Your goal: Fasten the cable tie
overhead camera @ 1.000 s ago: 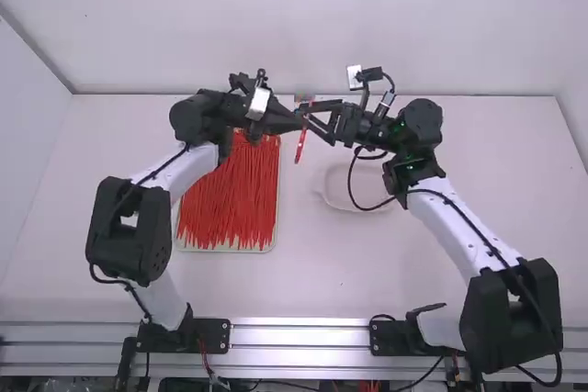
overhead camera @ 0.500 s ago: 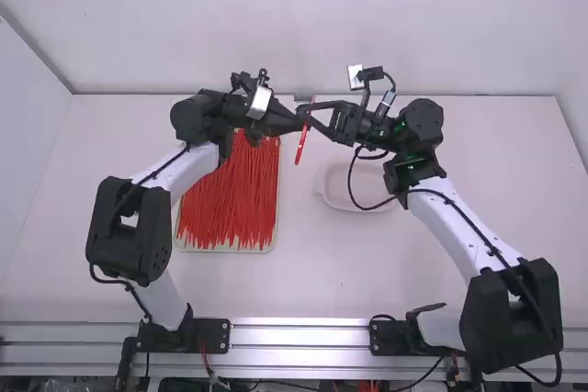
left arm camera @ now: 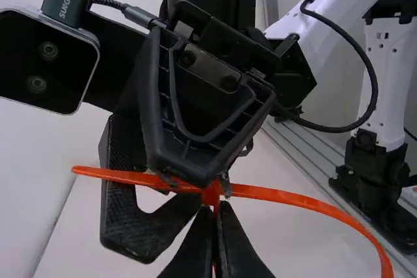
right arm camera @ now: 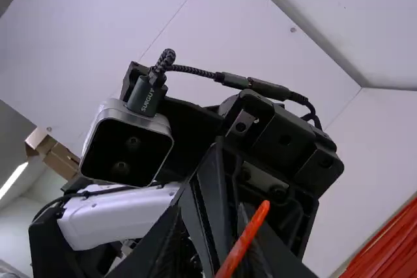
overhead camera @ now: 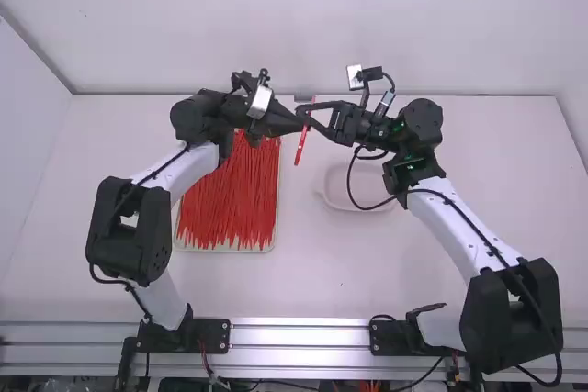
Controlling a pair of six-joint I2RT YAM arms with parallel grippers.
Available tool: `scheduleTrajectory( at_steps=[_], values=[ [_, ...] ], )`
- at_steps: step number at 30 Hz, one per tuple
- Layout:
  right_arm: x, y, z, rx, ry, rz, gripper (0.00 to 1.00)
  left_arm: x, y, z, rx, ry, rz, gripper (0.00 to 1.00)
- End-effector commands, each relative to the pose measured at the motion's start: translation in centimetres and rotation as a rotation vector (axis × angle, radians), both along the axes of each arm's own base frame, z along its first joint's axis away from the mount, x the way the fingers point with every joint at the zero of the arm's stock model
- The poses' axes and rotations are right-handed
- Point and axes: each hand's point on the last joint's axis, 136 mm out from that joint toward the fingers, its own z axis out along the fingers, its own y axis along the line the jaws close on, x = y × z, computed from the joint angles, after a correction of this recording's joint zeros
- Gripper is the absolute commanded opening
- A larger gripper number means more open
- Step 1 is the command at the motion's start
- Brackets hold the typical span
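The red cable tie (overhead camera: pixel 302 140) was held in the air above the far middle of the white table (overhead camera: pixel 478 144), between the two grippers. In the high view its long axis ran almost straight up and down the picture, the upper end tipped slightly to the right. In the left wrist view the strap ran crosswise and bowed downward toward one end. The left gripper (overhead camera: pixel 296 122) was closed tight, its fingertips pinching the tie. The right gripper (overhead camera: pixel 310 122) faced it from the other side, with its fingers still partly open, closing around the same strap just beside that grip. Under the left arm a pale tray (overhead camera: pixel 230 249) lay flat, holding a dense heap of red ties (overhead camera: pixel 230 192) laid lengthwise, away from the camera. Near the tray, below the right arm, sat a shallow white dish (overhead camera: pixel 322 196); what it held could not be told.
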Motion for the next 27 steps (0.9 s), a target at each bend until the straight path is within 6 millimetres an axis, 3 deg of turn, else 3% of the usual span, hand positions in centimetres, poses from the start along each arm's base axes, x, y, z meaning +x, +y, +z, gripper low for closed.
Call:
scheduleTrajectory(
  at_steps=[1, 8, 12, 23, 27],
  values=[
    [0.0, -0.2, 0.7, 0.005, -0.018, 0.0, 0.24, -0.5, 0.2, 0.5, 0.002, -0.01, 0.0, 0.02],
    [0.3, -0.6, 0.6, 0.004, -0.018, -0.01, 0.24, -0.5, 0.1, 0.3, 0.005, 0.004, -0.004, 0.02],
    [0.2, -0.6, 0.6, 0.004, -0.018, -0.009, 0.0, -0.6, 0.1, 0.0, 0.004, 0.001, -0.003, 0.02],
    [0.6, -1.0, 0.9, 0.009, -0.036, -0.029, 0.0, -0.6, -0.1, -0.1, 0.017, 0.064, -0.009, 0.02],
    [1.3, -1.8, 2.2, 0.023, -0.067, -0.065, 0.0, -1.1, -0.6, -0.6, 0.022, 0.097, -0.025, 0.02]
  ],
)
